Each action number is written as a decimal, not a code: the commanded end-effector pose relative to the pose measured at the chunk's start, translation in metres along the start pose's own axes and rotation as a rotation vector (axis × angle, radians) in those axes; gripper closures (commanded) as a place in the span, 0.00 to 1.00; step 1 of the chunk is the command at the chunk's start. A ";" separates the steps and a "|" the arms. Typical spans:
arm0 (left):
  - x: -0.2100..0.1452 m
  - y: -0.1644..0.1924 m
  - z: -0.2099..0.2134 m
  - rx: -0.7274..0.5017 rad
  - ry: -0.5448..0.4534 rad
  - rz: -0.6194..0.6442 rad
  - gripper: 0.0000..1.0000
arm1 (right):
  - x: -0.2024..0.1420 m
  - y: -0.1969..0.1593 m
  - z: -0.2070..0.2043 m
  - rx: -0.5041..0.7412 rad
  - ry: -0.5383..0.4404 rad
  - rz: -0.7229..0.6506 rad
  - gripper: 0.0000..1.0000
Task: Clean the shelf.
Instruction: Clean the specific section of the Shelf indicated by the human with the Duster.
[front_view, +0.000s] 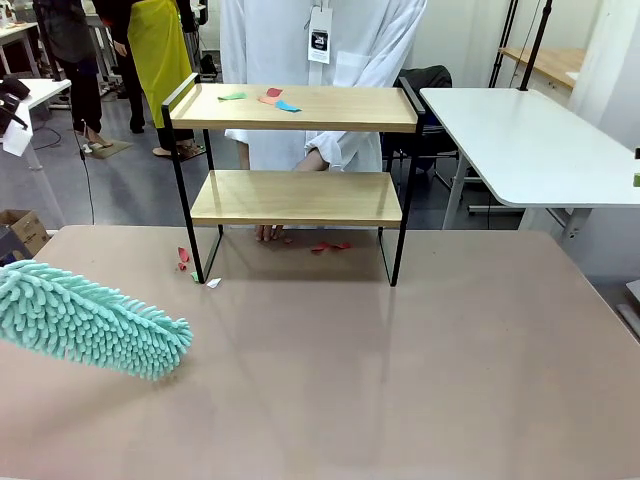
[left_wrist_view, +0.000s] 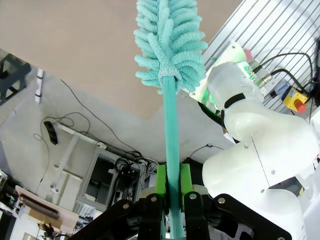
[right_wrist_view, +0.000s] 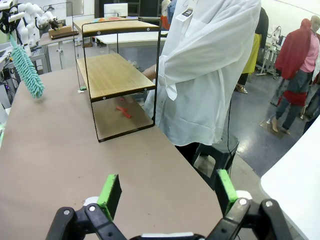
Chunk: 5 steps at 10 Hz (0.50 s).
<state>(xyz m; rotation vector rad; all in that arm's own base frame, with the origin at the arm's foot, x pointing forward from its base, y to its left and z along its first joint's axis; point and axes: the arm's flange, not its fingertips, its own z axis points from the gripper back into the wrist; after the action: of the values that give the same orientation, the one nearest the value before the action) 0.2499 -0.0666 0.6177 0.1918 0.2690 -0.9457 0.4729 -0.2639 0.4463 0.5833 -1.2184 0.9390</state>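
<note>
The shelf (front_view: 295, 108) stands at the table's far side, with green, red and blue paper scraps (front_view: 275, 98) on its top board; its lower board is bare. In the right wrist view the shelf (right_wrist_view: 115, 75) stands to the upper left. A fluffy teal duster (front_view: 95, 320) hovers over the table's left part, pointing right, well short of the shelf. My left gripper (left_wrist_view: 172, 172) is shut on the duster's teal handle (left_wrist_view: 171, 125), with the duster head (left_wrist_view: 170, 40) below. My right gripper (right_wrist_view: 169, 192) is open and holds nothing, high over the table near its edge.
A person in a white coat (right_wrist_view: 210, 75) stands behind the shelf, one hand (front_view: 270, 232) on the table beneath it. Red scraps (front_view: 330, 245) lie under the shelf and by its left leg (front_view: 183, 256). A white side table (front_view: 530, 140) is at the right.
</note>
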 end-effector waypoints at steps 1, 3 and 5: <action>-0.001 -0.003 -0.002 -0.018 -0.011 0.012 0.87 | 0.003 0.000 0.000 -0.004 0.001 0.006 0.00; -0.001 -0.003 -0.002 -0.018 -0.011 0.012 0.87 | 0.003 0.000 0.000 -0.004 0.001 0.006 0.00; 0.000 0.000 0.000 0.000 0.000 0.000 0.87 | 0.003 0.000 0.000 -0.004 0.001 0.006 0.00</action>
<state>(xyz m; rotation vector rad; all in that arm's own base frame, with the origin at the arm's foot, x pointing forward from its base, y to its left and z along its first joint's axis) 0.2501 -0.0667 0.6175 0.1921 0.2697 -0.9461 0.4729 -0.2639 0.4463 0.5833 -1.2184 0.9390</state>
